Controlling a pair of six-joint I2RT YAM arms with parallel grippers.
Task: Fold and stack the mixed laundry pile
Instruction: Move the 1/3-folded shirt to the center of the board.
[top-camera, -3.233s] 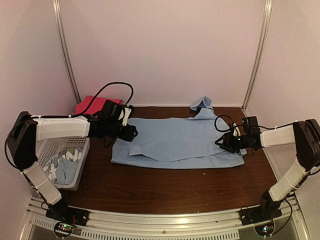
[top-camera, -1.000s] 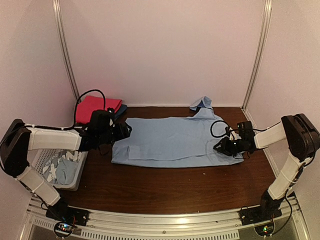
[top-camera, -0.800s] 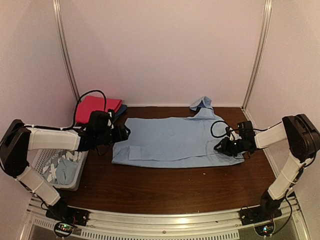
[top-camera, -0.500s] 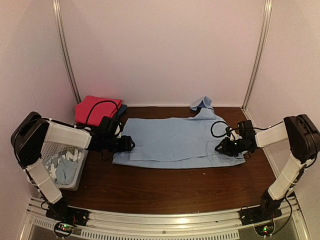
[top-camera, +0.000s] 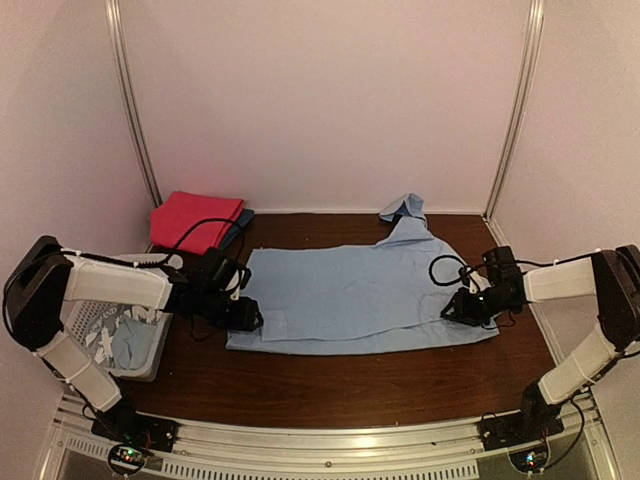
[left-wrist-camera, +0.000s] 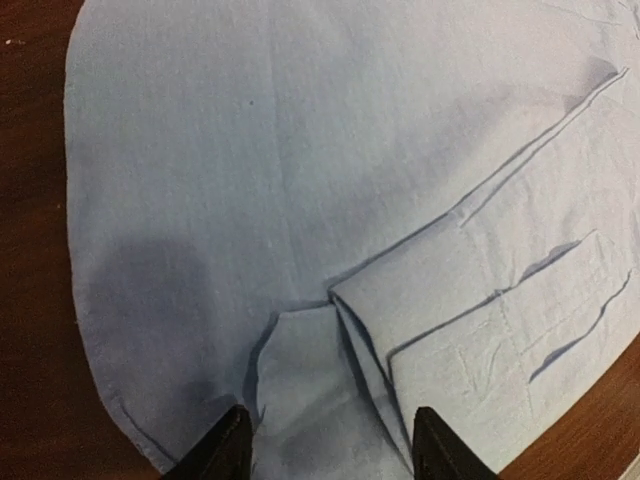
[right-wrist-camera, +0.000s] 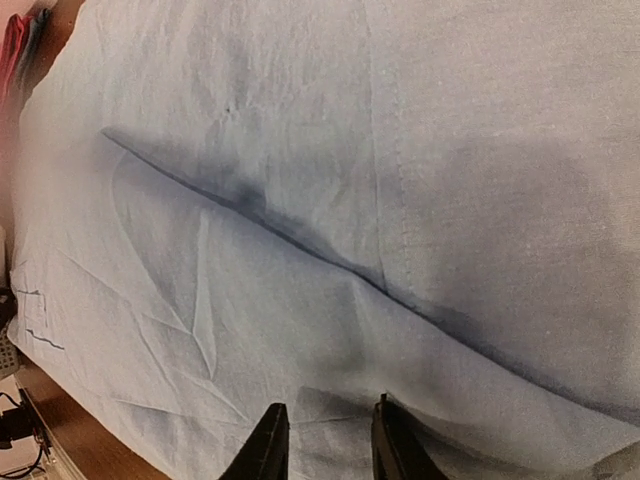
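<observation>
Top view: large plain shirt (top-camera: 350, 295), light blue, spread flat across the middle of the dark surface (top-camera: 350, 390). Left gripper (top-camera: 250, 315) low at its left hem, right gripper (top-camera: 455, 308) low on its right end. White perforated basket (top-camera: 150, 365) at left holds a printed blue garment (top-camera: 125, 335); magenta cloth (top-camera: 195, 218) folded behind it

Left wrist view: jaws apart, straddling a small fold of shirt at the hem, not pinching. Buttoned cuff (left-wrist-camera: 500, 340) lies just right of them

Right wrist view: jaws narrow, part open over the shirt cloth, not pinching; creases run away from them

Handling, as judged: thin, limp, light; it will sag and wrinkle. Best taken at hem or seam, both ends lifted together
</observation>
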